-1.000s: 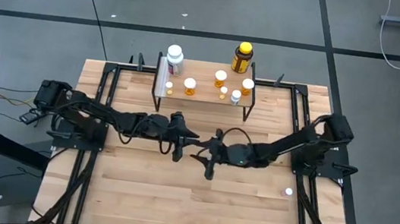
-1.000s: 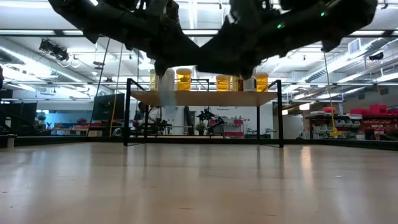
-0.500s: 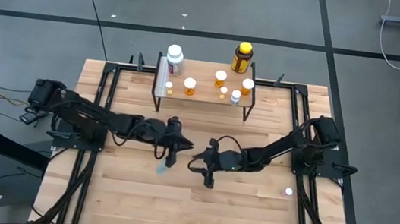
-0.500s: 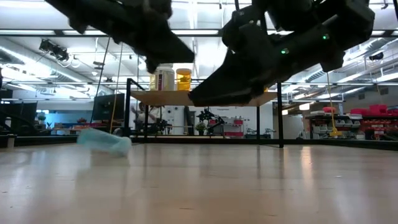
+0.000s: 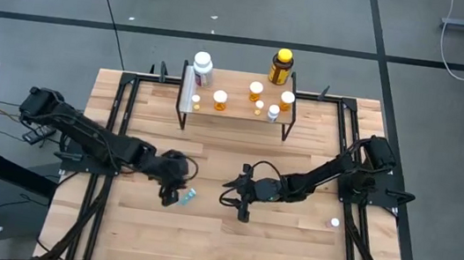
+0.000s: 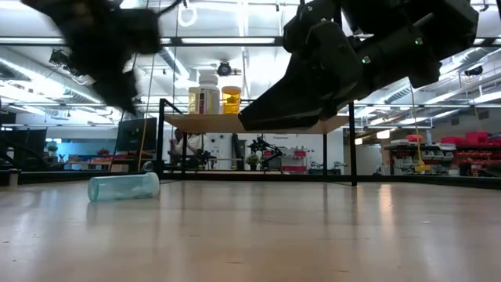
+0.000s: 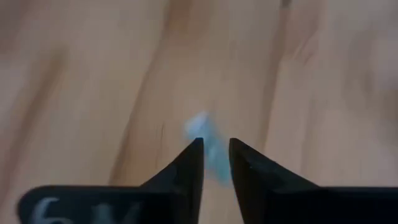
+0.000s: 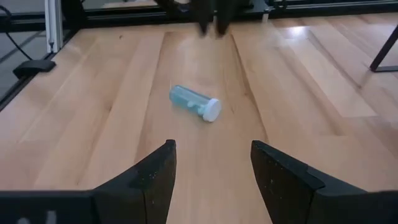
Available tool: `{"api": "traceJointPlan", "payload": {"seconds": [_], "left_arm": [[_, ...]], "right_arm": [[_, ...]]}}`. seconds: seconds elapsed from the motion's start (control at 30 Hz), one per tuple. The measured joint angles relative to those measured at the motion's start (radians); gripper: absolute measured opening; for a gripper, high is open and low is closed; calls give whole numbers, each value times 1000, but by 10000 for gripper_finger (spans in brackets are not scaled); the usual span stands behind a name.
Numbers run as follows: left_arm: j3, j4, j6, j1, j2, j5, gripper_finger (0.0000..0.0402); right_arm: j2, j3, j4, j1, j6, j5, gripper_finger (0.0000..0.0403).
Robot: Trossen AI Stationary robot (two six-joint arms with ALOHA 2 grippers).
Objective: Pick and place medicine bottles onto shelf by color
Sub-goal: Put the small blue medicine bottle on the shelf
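A small pale teal bottle (image 5: 189,195) with a white cap lies on its side on the tabletop, also seen in the low view (image 6: 124,186) and the right wrist view (image 8: 194,102). My left gripper (image 5: 168,199) hovers just left of it, fingers a narrow gap apart (image 7: 216,152), holding nothing. The bottle shows blurred beyond the fingertips (image 7: 202,134). My right gripper (image 5: 234,198) is open and empty (image 8: 211,162), to the bottle's right and facing it. The shelf (image 5: 234,111) at the far side carries a white bottle (image 5: 202,66), a dark amber bottle (image 5: 282,65) and several small orange ones.
The shelf stands on thin black legs (image 6: 163,141) at the table's far middle. Black frame rails (image 5: 117,125) run along the table's left and right sides. A small white object (image 5: 334,222) lies near the right rail. Bare wood stretches toward the near edge.
The teal bottle, up at my left gripper a second ago, has dropped to the table, rolled and now lies still on its side. My left gripper has moved toward the table's left and near edges. My right gripper has lowered and shifted slightly toward the near edge.
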Motion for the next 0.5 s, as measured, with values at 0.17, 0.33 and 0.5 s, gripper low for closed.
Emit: {"api": "traceJointPlan", "payload": {"seconds": [0.17,0.33,0.5], "left_arm": [[-1,-98,-131,-48,9,6,142],[0,-88,-222,-31,9,21,217],[1,-42,-295,-11,57,94,276]], "right_arm": [[0,5,14,-3,0,0,213],[-1,6,-7,-3,0,-19,213],[-1,6,-68,-3,0,-24,213]]}}
